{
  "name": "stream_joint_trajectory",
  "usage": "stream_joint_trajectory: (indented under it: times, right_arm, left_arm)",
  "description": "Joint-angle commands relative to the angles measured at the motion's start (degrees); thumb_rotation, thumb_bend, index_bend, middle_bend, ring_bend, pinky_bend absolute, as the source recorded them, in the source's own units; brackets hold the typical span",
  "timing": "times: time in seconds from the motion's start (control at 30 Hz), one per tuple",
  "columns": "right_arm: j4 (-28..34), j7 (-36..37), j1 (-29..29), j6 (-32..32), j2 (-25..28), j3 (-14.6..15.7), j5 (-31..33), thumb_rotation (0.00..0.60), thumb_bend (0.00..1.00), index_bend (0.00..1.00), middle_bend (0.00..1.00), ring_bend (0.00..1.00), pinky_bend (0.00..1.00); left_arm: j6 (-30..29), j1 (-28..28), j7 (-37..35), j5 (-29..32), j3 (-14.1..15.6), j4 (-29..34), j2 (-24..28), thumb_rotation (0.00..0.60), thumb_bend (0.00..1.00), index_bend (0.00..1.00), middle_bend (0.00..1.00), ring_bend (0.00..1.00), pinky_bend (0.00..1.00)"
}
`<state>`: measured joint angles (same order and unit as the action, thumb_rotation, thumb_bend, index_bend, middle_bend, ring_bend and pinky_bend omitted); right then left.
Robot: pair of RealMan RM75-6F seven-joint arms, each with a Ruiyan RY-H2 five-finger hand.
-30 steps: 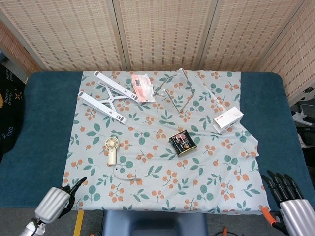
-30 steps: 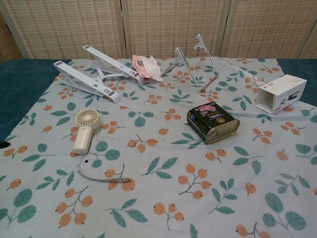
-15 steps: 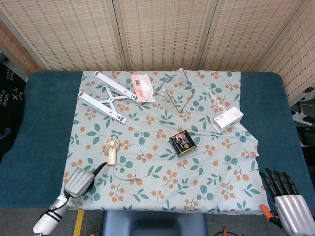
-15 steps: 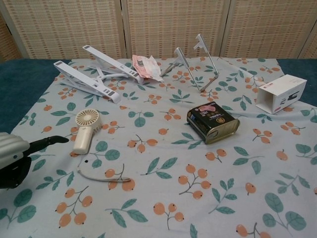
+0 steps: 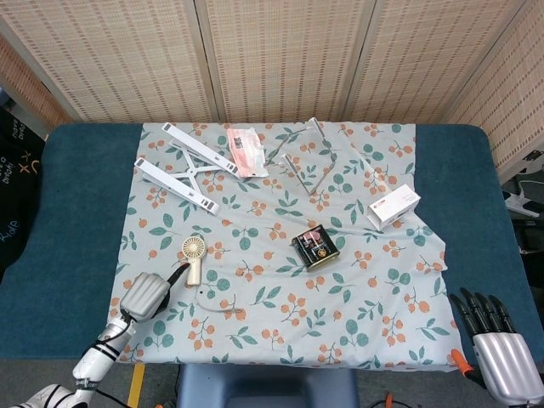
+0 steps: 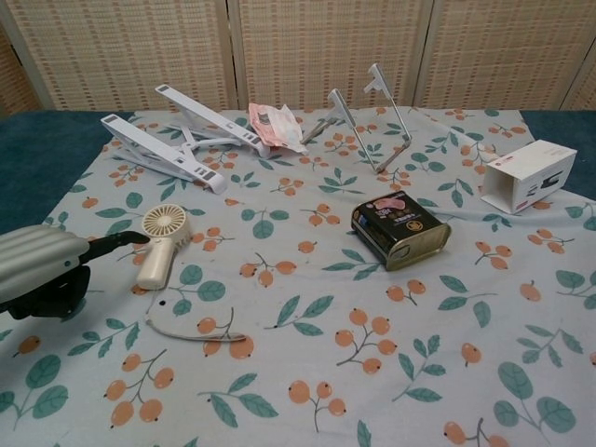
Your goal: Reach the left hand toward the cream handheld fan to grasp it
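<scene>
The cream handheld fan (image 5: 193,257) (image 6: 160,241) lies flat on the floral cloth, round head toward the back, handle toward me. Its thin cord (image 6: 191,331) trails off to the right in front of it. My left hand (image 5: 149,293) (image 6: 47,265) hovers just left of the fan's handle, holding nothing, a dark fingertip (image 6: 126,239) reaching close to the fan's head without clearly touching. My right hand (image 5: 495,340) sits at the table's near right corner with fingers spread and empty; the chest view does not show it.
A white folding laptop stand (image 5: 187,166) lies behind the fan. A pink packet (image 5: 246,151), a metal wire stand (image 5: 310,153), a dark tin (image 5: 315,247) and a white box (image 5: 393,206) sit further right. The cloth (image 5: 280,340) covers a blue table (image 5: 68,221).
My left hand has travelled from the near left table corner forward and right, ending beside the fan. The right hand has barely shifted. The fan has not moved.
</scene>
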<state>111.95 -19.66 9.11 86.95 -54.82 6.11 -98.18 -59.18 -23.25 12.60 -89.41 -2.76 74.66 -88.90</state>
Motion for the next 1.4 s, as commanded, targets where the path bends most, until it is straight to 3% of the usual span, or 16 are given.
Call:
stream_joint_trajectory:
  times: [0.03, 1.4]
  right_arm:
    - [-0.03, -0.17, -0.08, 0.08, -0.08, -0.15, 0.29, 0.600, 0.19, 0.00, 0.00, 0.00, 0.00]
    - [0.43, -0.18, -0.12, 1.29, 0.44, 0.29, 0.79, 0.600, 0.19, 0.00, 0.00, 0.00, 0.00]
  left_arm:
    - [0.33, -0.67, 0.59, 0.70, -0.17, -0.67, -0.62, 0.600, 1.00, 0.00, 1.00, 0.91, 1.00]
    - [-1.15, -3.16, 3.49, 4.02, 2.38, -2.16, -1.72, 0.600, 1.00, 0.00, 1.00, 0.91, 1.00]
